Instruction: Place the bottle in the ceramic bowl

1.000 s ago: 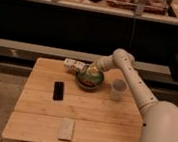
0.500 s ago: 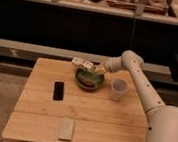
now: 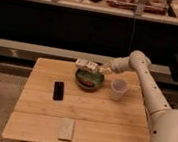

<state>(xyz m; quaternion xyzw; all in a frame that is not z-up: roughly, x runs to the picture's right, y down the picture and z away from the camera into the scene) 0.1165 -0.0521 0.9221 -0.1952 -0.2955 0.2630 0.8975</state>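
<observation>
The small whitish bottle [image 3: 85,64] with a speckled label is sideways in the air, just above the far left rim of the ceramic bowl [image 3: 89,78]. The bowl is dark outside and green inside and stands on the wooden table near its far edge. My gripper [image 3: 97,67] reaches in from the right over the bowl's far rim and is opening at the bottle's right end. The white arm runs from the gripper back to the lower right of the view.
A translucent plastic cup [image 3: 118,89] stands just right of the bowl, under the arm. A flat black rectangle [image 3: 58,90] lies left of centre on the table [image 3: 99,123]. A pale flat block [image 3: 66,129] lies near the front edge. A dark counter runs behind.
The gripper has lifted the bottle and carried it to the right, from beside the bowl's left side to above its far left rim.
</observation>
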